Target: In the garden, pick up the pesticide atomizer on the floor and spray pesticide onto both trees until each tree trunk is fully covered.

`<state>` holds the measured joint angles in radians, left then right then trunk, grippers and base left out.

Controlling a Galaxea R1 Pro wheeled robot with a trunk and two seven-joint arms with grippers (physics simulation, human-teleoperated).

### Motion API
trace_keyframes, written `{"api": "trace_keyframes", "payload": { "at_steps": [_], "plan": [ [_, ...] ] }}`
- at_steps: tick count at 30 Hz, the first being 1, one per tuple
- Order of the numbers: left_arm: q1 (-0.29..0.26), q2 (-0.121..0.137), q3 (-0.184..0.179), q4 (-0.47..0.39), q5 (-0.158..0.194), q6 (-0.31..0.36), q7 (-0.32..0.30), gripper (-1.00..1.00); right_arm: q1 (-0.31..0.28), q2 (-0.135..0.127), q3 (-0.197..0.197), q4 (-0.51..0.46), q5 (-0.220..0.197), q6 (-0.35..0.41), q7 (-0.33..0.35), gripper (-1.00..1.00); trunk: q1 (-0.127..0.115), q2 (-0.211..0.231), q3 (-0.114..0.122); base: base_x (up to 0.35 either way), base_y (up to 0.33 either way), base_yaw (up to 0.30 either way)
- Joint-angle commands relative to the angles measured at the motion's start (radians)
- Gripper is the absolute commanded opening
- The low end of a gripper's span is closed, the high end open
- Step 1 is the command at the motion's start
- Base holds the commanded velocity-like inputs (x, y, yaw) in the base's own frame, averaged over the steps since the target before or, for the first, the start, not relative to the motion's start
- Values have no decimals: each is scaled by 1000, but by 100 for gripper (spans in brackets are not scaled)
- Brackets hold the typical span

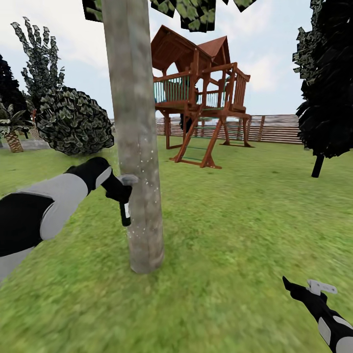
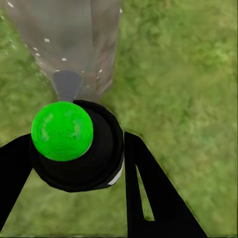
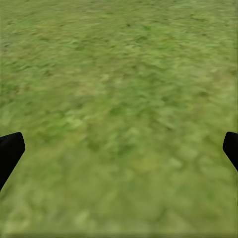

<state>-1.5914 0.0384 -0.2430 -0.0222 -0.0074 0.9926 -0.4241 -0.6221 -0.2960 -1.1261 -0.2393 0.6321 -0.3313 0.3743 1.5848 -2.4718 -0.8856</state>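
Your left gripper holds the sprayer right up against the tree trunk, so there's no room forward. Open grass lies wide to the right, and your right gripper hangs over bare lawn.

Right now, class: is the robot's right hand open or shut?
Open: the right hand has its fingertips far apart over bare grass, holding nothing.
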Motion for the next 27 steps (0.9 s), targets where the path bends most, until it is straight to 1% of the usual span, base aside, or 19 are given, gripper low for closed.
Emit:
{"api": "trace_keyframes", "payload": {
  "at_steps": [1, 2, 4, 8, 11, 16, 22, 23, 25, 27],
  "plan": [
    [13, 0, 3, -1, 2, -1, 0, -100, 0, 0, 0, 0, 0, 0, 0, 100, 0, 0, 0, 0, 0, 0],
    [24, 0, 3, -1, 2, -1, 1, -100, 1, 0, 0, 1, 0, 0, 0, 100, 0, 0, 0, 0, 0, 0],
    [70, 0, 2, -1, 0, -5, 3, -100, 1, 0, 0, 1, 0, 0, 0, 100, 0, 0, 0, 0, 0, 0],
    [116, 0, 2, -2, -2, -7, 4, -100, 1, 0, 0, 1, 0, 0, 0, 100, 0, 0, 0, 0, 0, 0],
    [172, 0, 2, -2, -2, -13, 5, -100, 1, 0, 0, 2, 0, 0, 0, 100, 0, 0, 0, 0, 0, 0],
    [224, -1, 2, -2, -3, -21, 5, -100, 1, 0, 0, 2, 0, 0, 0, 100, 0, 0, 0, 0, 0, 0],
    [283, 0, 3, -2, -3, -47, 4, -100, 1, 0, 0, 2, 0, 0, 0, 100, 0, 0, 0, 0, 0, 0],
    [290, 0, 2, -2, -3, -55, 4, -100, 0, 0, 0, 2, 0, 0, 0, 100, 0, 0, 0, 0, 0, 0],
    [340, 0, 3, -2, -3, -135, 4, -100, 1, 0, -1, 2, 0, 0, 0, 100, 0, 0, 0, 0, 0, 70],
    [360, -1, 4, -2, -2, -168, 4, -100, 1, 0, 0, 2, 0, 0, 0, 100, 0, 0, 0, 0, 0, 217]
  ]
}}
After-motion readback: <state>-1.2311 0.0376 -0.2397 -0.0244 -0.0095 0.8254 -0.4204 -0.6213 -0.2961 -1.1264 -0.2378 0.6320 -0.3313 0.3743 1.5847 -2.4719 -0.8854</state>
